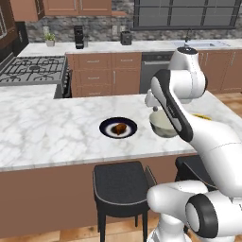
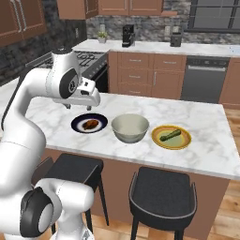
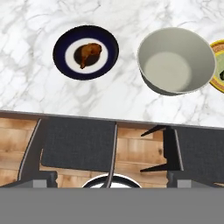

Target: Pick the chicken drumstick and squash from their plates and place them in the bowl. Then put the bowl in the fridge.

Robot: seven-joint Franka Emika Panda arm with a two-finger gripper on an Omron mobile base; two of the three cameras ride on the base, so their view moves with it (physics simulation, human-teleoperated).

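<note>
The chicken drumstick (image 1: pixel 119 128) (image 2: pixel 91 124) (image 3: pixel 89 54) lies on the black plate (image 1: pixel 106 126) (image 2: pixel 78 122) (image 3: pixel 61 52) with a white ring. Right of it stands the empty pale bowl (image 2: pixel 130 127) (image 3: pixel 176 61) (image 1: pixel 160 125), partly hidden by my arm in the left base view. The green squash (image 2: pixel 169 135) rests on the yellow plate (image 2: pixel 185 140) (image 3: pixel 217 65), right of the bowl. My gripper (image 3: pixel 112 181) (image 2: pixel 90 104) hangs open high above the counter's front edge, near the black plate, holding nothing. The fridge is out of view.
Two dark stools (image 2: pixel 70 171) (image 2: pixel 164 192) stand under the marble island's front edge (image 2: pixel 140 161). Behind the island are a gas stove (image 1: pixel 33 68), brown cabinets, a dishwasher (image 2: pixel 204 79) and a coffee maker (image 1: pixel 79 37).
</note>
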